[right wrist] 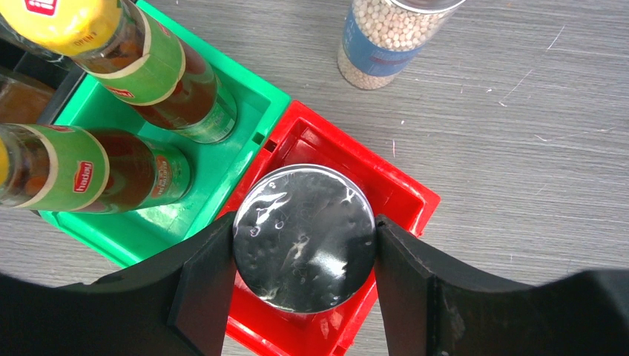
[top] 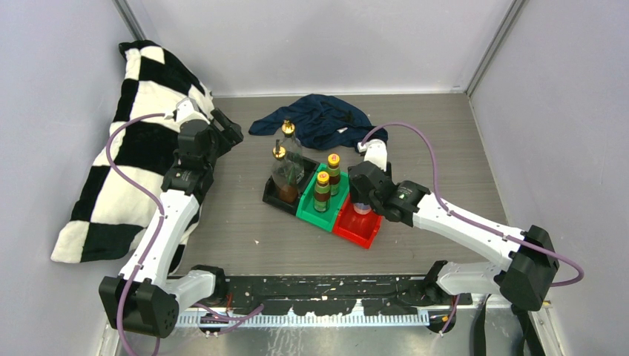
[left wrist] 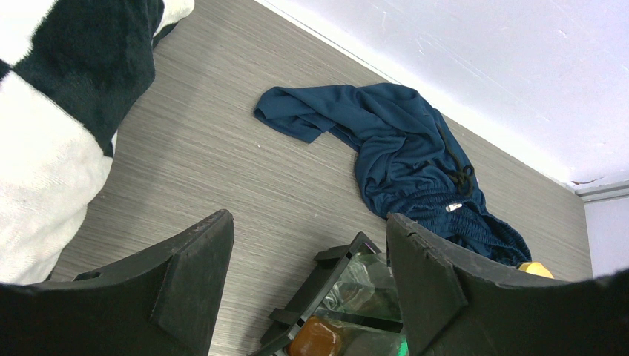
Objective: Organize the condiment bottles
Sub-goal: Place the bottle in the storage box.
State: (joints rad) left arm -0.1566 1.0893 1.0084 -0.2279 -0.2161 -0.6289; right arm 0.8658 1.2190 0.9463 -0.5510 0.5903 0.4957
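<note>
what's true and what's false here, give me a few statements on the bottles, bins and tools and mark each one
1. Both yellow-capped bottles stand in the green bin. True.
2. The left tool holds a bottle. False: it is open and empty.
3. The right tool is shut on a jar at the red bin. True.
4. Both jars sit in the red bin. False: the second jar stands on the table, outside the bin.
</note>
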